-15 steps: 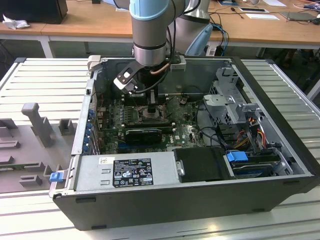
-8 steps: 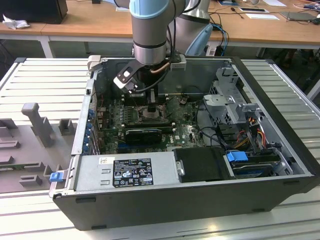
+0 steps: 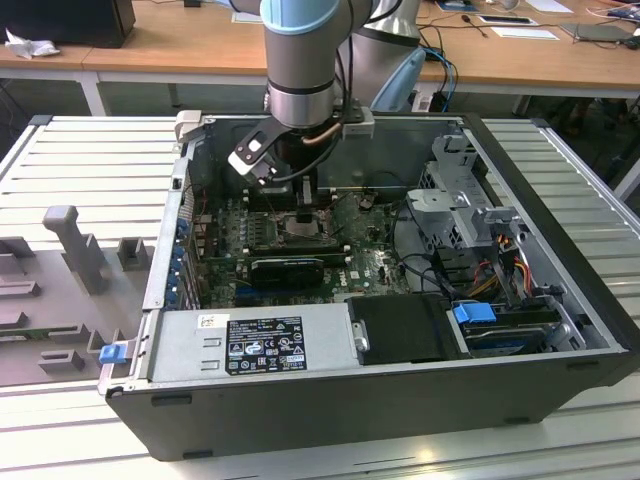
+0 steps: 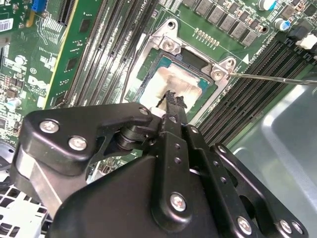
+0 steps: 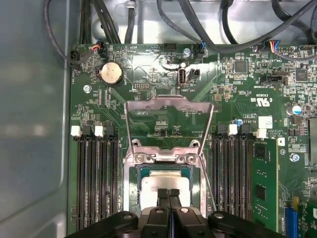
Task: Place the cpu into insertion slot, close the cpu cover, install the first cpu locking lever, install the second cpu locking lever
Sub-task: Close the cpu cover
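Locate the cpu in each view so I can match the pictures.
Exterior view: hidden beneath the gripper, mid-motherboard inside the open case.
Second wrist view: the cpu lies in the insertion slot, right at the gripper's tips.
First wrist view: the cpu lies in the slot under the gripper; the cpu cover stands open.
Shared landmark: the gripper, which marks the spot in all three.
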You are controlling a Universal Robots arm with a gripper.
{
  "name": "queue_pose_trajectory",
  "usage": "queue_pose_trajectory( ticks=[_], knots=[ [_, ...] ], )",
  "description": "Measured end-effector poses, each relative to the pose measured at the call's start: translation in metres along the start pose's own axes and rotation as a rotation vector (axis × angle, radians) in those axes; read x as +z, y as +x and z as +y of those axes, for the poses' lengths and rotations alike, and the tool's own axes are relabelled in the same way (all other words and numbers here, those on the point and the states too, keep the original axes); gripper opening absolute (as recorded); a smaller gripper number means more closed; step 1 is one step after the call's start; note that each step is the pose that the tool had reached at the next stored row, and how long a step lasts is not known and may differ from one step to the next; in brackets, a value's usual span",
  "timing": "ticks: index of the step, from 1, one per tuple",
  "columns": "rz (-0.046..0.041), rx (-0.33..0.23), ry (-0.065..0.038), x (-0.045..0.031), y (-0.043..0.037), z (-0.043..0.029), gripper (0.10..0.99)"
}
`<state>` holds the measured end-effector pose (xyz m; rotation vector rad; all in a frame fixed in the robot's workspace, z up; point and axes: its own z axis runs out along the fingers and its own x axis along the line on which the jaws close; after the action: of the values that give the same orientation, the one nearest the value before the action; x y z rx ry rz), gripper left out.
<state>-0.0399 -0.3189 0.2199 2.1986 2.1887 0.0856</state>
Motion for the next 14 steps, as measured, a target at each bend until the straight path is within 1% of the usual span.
queue_pose_trajectory(
  ticks=[2,4,9,14],
  knots=[
    [0.0005,0.001,0.001,0.0001,0.0,0.0011,0.106],
    [0.004,0.001,0.002,0.0001,-0.0001,0.0013,0.106],
    [0.0044,0.001,0.002,-0.0032,0.0,0.0016,0.106],
    [0.0043,0.001,0.002,-0.0038,0.0,0.0016,0.106]
  ],
)
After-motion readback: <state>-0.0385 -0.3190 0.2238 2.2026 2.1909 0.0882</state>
